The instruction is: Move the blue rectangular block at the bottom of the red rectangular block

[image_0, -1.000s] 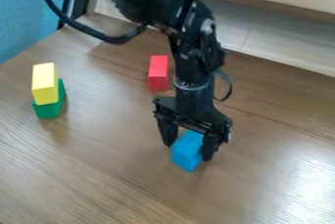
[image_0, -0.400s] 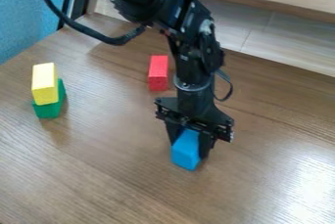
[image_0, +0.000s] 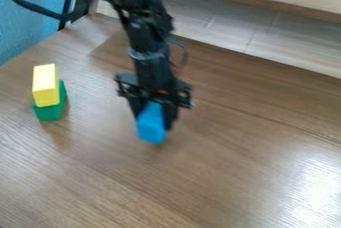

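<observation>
The blue rectangular block [image_0: 152, 126], smooth and matte, is a little left of the view's centre, its long axis running nearly up and down the view. One end is up between the fingers; the other points down toward the view's bottom edge. I cannot tell whether its underside touches the tabletop [image_0: 246, 172]. The black two-finger tool [image_0: 154, 124] is closed on the block, one finger against each side, and hangs down from the black arm [image_0: 146, 38], which comes in from the top edge, upper left.

Well apart, toward the left edge, a yellow rectangular block [image_0: 45, 82] rests on a green block [image_0: 50, 114]. The brown wood-grain tabletop carries that stack. Behind are a pale panel [image_0: 226, 28] and a blue wall [image_0: 23, 33].
</observation>
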Tool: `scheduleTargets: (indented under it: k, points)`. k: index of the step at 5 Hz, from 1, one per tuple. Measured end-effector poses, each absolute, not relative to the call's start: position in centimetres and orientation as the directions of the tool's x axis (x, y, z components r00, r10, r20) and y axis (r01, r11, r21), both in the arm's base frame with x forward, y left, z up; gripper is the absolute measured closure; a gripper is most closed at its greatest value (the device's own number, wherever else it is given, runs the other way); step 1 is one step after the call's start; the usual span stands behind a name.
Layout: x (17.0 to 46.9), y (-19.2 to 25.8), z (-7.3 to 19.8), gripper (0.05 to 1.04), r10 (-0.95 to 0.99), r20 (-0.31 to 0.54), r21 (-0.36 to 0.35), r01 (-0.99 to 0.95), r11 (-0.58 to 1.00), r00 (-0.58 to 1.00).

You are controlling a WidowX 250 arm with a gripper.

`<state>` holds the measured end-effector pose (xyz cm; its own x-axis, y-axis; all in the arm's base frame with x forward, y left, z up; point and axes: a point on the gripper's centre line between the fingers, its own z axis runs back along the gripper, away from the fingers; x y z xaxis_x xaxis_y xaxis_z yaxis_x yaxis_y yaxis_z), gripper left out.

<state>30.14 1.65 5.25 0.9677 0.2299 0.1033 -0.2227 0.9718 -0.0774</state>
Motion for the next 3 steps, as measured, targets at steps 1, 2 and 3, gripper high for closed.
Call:
scheduleTargets:
  k: [1, 2, 3]
  points:
    - [30.3, 5.0, 5.6, 0.497, 0.275, 0.119, -0.077, -0.267, 0.960, 0.954]
    - [29.7, 6.7, 4.7, 0.497, 0.281, 0.094, -0.059, -0.277, 0.959, 0.955]
    - [29.4, 7.5, 4.0, 0.497, 0.275, 0.081, -0.052, -0.271, 0.961, 0.958]
